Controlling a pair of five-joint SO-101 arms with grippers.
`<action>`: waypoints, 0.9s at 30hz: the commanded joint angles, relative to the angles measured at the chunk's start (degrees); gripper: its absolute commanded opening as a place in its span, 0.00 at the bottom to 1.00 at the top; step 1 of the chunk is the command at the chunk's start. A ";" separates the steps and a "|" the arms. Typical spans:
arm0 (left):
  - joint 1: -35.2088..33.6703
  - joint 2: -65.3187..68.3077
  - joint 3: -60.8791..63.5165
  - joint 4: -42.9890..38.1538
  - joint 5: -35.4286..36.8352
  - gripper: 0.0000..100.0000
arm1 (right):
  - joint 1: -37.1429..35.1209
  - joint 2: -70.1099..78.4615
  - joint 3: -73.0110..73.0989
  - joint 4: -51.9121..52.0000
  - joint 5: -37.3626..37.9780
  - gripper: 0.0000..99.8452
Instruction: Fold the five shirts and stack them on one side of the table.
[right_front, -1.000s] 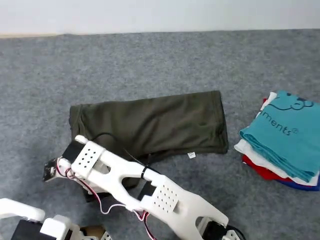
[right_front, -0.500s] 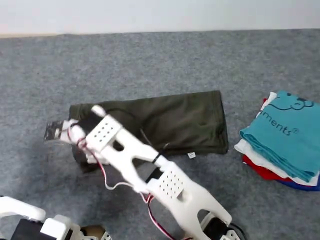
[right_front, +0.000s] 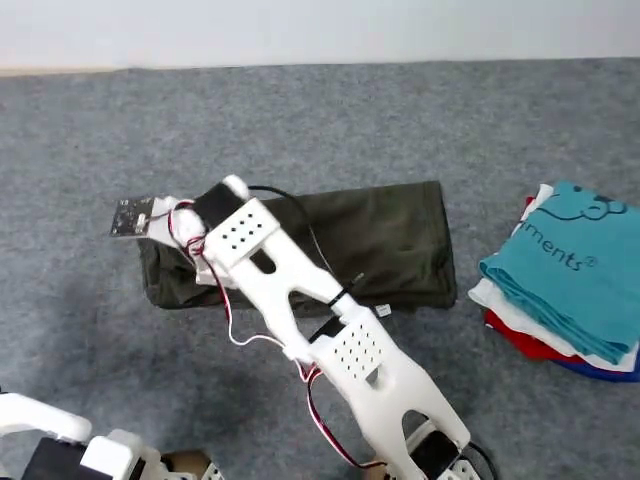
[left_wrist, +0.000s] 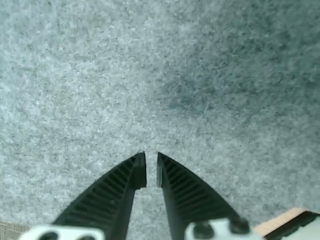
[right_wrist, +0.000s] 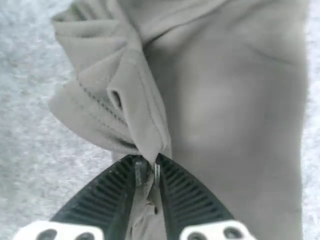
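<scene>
Your right arm (right_front: 300, 300) is stretched long & diagonal across the bench (right_front: 300, 120), with the wrist over one end of the olive shirt (right_front: 390, 240). Right jaws are clamped tight on a bunched fold of it, and the rest of the fabric spreads out beyond the tips. Left jaws are pinched nearly together w/ nothing in them, grey bench under the tips. The folded stack (right_front: 565, 280) sits well apart from the right jaws, past the shirt's other end, partly cut off. From above, the arm hides the pinch itself.
</scene>
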 joint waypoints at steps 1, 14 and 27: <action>0.53 -1.23 -0.22 -0.70 0.18 0.04 | 1.89 -3.21 -2.64 -2.59 0.53 0.02; 0.44 -1.23 1.71 -0.70 0.18 0.04 | 8.75 2.86 -3.08 -17.63 -4.92 0.18; 0.44 -1.58 1.89 -1.58 0.18 0.04 | 0.75 -3.56 -8.00 3.47 -5.27 0.02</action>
